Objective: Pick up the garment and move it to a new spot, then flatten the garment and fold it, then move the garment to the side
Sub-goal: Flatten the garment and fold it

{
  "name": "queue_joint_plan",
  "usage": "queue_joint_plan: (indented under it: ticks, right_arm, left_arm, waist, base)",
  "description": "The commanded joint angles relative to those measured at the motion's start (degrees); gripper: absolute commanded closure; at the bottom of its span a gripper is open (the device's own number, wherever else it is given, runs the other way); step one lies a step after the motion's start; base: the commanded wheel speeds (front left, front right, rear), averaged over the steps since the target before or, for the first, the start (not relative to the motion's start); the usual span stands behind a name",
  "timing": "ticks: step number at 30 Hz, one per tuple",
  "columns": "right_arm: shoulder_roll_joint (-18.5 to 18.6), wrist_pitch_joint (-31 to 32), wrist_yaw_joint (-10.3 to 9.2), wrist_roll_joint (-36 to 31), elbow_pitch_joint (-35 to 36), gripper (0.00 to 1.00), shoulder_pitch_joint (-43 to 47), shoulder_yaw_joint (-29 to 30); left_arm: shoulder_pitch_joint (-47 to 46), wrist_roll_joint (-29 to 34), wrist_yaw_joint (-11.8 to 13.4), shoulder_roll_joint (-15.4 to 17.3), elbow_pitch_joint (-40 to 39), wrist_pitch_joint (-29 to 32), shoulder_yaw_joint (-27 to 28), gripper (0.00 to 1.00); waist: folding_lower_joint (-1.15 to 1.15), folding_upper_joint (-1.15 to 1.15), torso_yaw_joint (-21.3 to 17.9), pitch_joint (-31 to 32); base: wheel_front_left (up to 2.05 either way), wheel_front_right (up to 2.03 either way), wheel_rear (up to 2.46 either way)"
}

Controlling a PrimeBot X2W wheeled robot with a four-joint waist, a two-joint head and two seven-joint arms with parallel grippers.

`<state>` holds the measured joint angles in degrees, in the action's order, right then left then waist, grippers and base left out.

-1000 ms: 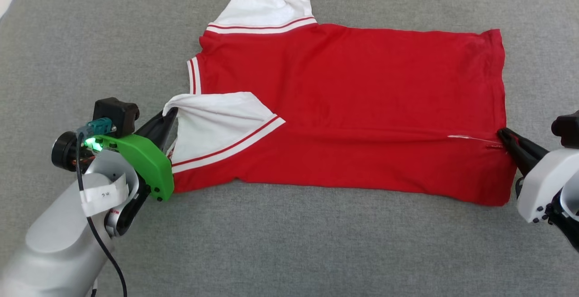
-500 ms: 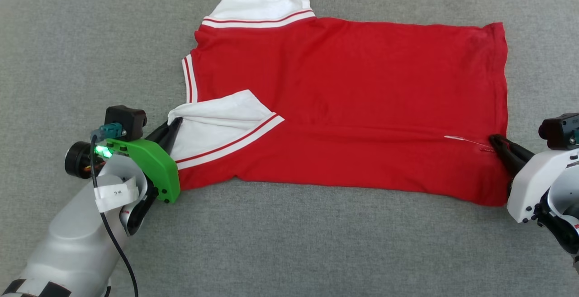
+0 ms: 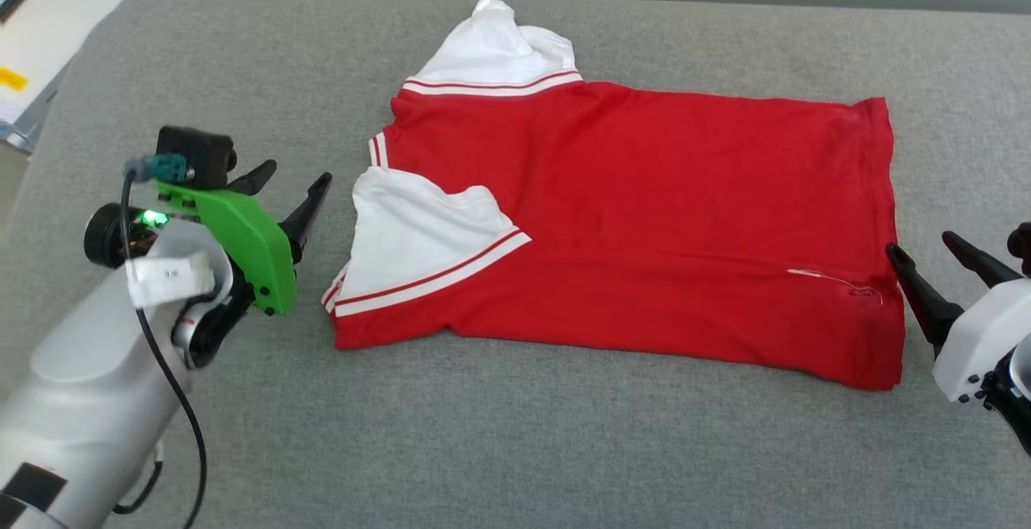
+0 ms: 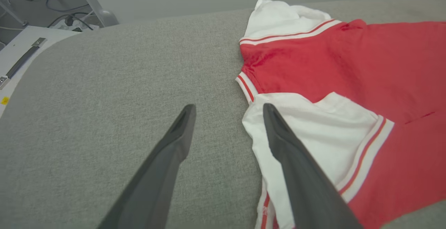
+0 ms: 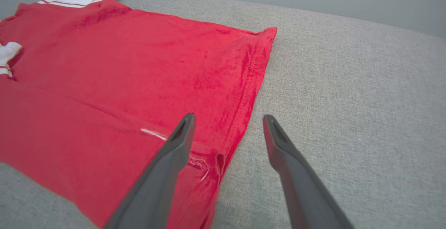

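Garment point(image 3: 644, 223) lies mid-cushion point(image 3: 515, 448), near edge folded over; left gripper point(image 3: 298, 172) and right gripper point(image 3: 920, 242) both spread, empty, at its left and right ends; I'd say mid-fold, next regrip the far corners.

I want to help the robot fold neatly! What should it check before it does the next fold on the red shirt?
1. The left gripper is open and apart from the shirt: ok.
2. The right gripper is open: ok.
3. The right gripper is clear of the hem: cannot tell, one finger sits right at its edge.
4. The near sleeve lies folded onto the red part: ok.
5. The far sleeve lies flat: not ok, it is bunched and sticks out.
6. The whole shirt rests on the grey surface: ok.
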<state>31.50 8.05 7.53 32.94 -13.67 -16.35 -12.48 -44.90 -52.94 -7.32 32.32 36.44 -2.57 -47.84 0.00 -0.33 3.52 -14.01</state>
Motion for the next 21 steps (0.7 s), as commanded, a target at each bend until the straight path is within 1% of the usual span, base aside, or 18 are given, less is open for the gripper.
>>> queue_joint_plan:
  ticks: [1,4,8,12,15,17,21]
  right_arm:
    - [0.07,-0.16,-0.04,-0.50,0.40,0.00,0.80,0.53]
    - [-0.28,0.33,-0.04,-0.85,0.99,0.00,1.37,1.27]
    - [-0.88,1.12,-0.04,-1.23,1.81,0.00,1.54,1.54]
    - [-1.49,1.98,-0.04,-1.41,2.46,0.00,1.42,1.19]
    - [-1.71,2.76,-0.04,-1.35,2.90,0.00,1.36,0.75]
    - [-1.79,3.07,-0.04,-1.36,3.08,0.00,1.07,0.60]
    - [-2.03,3.54,-0.04,-1.46,3.30,0.00,0.26,0.07]
  left_arm:
    - [-1.66,-1.30,-0.15,1.24,-1.28,2.87,-0.84,0.00]
    - [-3.64,-4.59,-0.16,3.37,-5.49,11.94,-3.49,0.00]
    - [-5.60,-9.19,-0.16,5.45,-10.12,22.33,-6.51,0.00]
    - [-6.90,-12.92,-0.16,6.39,-11.94,30.47,-8.85,0.00]
    - [-7.27,-14.13,-0.16,6.70,-11.54,34.79,-10.75,0.00]
    - [-7.30,-14.62,-0.16,6.59,-10.74,36.63,-11.78,0.00]
    - [-7.13,-14.38,-0.16,6.10,-8.98,38.48,-13.99,0.00]
  waist:
    - [0.00,0.33,1.15,1.21]
    - [0.00,0.33,1.55,1.55]
    - [0.00,0.33,1.71,1.47]
    - [0.00,0.33,1.34,1.03]
    - [0.00,0.33,0.77,0.35]
    - [0.00,0.33,0.28,-0.20]
    - [0.00,0.33,-0.84,-1.40]
  base:
    - [0.00,0.00,0.00]
    - [0.00,0.00,0.00]
    - [0.00,0.00,0.00]
    - [0.00,0.00,0.00]
    - [0.00,0.00,0.00]
    - [0.00,0.00,0.00]
    - [0.00,0.00,0.00]
